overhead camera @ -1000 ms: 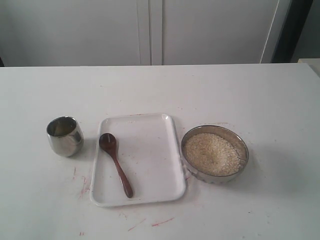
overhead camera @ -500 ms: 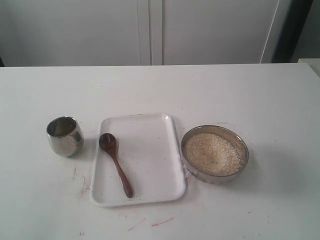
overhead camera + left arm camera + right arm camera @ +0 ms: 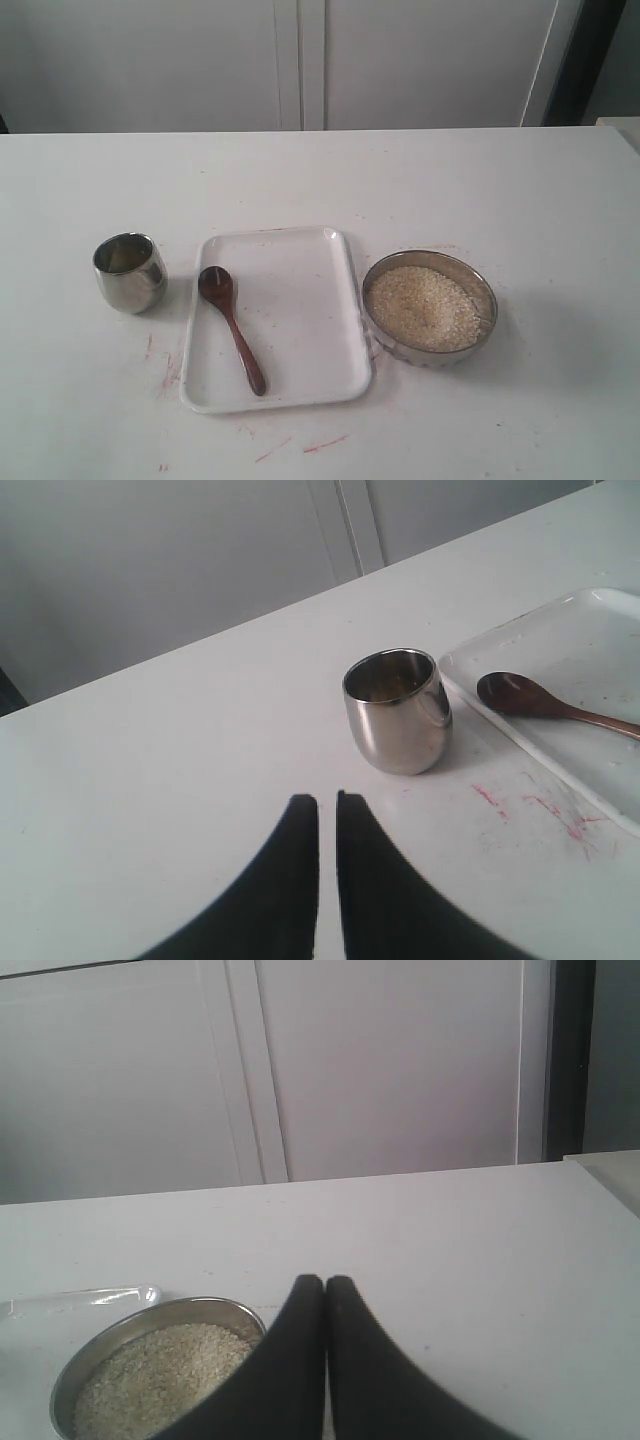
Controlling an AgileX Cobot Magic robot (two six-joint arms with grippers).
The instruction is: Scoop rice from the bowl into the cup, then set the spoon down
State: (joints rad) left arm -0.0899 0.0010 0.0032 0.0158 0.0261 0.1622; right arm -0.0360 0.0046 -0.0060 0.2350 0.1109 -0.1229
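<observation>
Left tool (image 3: 327,802): fingers closed to a thin slit, nothing gripped, hanging over bare desk (image 3: 450,180) on the near side of the cup (image 3: 129,272) and well clear of it.
Right tool (image 3: 326,1284): fingers pressed together, nothing gripped, over the desk beside the bowl (image 3: 428,357) and not touching it.
Neither tool shows in the exterior view.

Red scuff marks (image 3: 168,372) sit on the desk close to its near edge.
White tray (image 3: 300,310) is roughly mid-desk, long side running near edge to far edge.
Spoon (image 3: 232,328) lies flat in the tray along the rim that faces the left edge. Its handle points at the near edge and its oval end at the far edge.
Cup stands upright on the desk just beside the tray, toward the left edge, with a small gap between them. Can't tell what's inside.
Bowl sits tight against the tray rim on the right-edge side; contact not confirmable.
Rice (image 3: 425,305) is in the bowl, an even bed.
The far half of the desk carries none of these things.
Pale cabinet doors (image 3: 300,60) stand behind the far edge.
</observation>
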